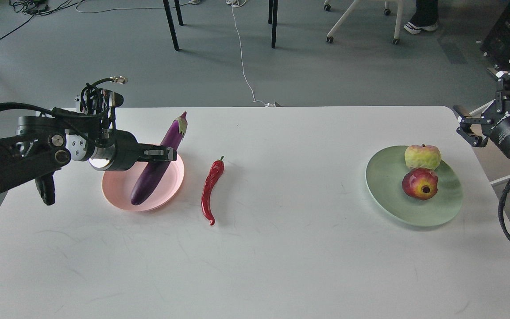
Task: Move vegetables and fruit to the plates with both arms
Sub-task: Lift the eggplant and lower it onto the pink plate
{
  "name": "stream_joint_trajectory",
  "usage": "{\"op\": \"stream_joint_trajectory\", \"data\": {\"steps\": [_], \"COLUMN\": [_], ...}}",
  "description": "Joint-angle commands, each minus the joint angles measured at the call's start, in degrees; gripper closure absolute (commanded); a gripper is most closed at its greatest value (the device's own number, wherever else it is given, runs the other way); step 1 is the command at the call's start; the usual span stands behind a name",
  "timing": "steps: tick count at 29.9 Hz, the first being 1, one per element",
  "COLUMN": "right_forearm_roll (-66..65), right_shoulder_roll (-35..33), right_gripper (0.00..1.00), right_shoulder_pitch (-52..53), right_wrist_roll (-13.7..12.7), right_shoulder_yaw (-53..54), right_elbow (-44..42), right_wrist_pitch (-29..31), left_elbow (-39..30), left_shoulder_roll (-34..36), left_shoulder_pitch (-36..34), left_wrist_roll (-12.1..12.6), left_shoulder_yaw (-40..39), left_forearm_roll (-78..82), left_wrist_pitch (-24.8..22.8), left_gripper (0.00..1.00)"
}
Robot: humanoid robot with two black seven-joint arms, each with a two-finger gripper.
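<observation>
My left gripper (163, 154) is shut on the purple eggplant (157, 161) and holds it tilted over the pale pink plate (117, 195), its lower end close to or on the plate. The red chili pepper (210, 189) lies on the table just right of the pink plate. The yellow-green fruit (422, 156) and the dark red fruit (419, 183) sit on the mint green plate (392, 195) at the right. My right gripper (469, 128) is open and empty, off the table's right edge, apart from the green plate.
The white table (281, 257) has rounded corners and a far edge near the eggplant's stem. Beyond it on the floor stand chair legs (173, 26), a white cable (244, 62) and a wheeled chair (361, 22).
</observation>
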Motion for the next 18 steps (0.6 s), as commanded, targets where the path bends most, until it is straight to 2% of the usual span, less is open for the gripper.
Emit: {"op": "stream_joint_trajectory", "data": {"steps": [1, 4, 7, 12, 18], "right_forearm_roll": [-0.03, -0.03, -0.12, -0.2, -0.2], "right_shoulder_roll": [0.05, 0.4, 1.01, 1.1, 1.1], "right_gripper": [0.01, 0.01, 0.01, 0.01, 0.01], "right_shoulder_pitch": [-0.09, -0.09, -0.09, -0.09, 0.0], "right_wrist_roll": [0.0, 0.0, 0.0, 0.0, 0.0], "right_shoulder_yaw": [0.03, -0.06, -0.06, -0.06, -0.06], "right_elbow": [-0.3, -0.48, -0.48, -0.48, -0.39], "right_wrist_pitch": [0.0, 0.0, 0.0, 0.0, 0.0], "left_elbow": [0.29, 0.82, 1.78, 2.84, 2.75], "left_shoulder_roll": [1.85, 1.85, 1.24, 1.15, 1.85], "left_shoulder_pitch": [3.77, 4.13, 4.13, 4.13, 4.04], "left_wrist_roll": [-2.45, -2.54, -2.54, -2.45, -2.54], "left_shoulder_yaw": [-0.24, -0.15, -0.24, -0.24, -0.33], "left_forearm_roll": [5.85, 6.3, 6.3, 6.39, 6.21], "left_wrist_pitch": [2.05, 3.64, 3.9, 4.43, 6.01], "left_gripper": [0.86, 0.84, 0.78, 0.44, 0.14]}}
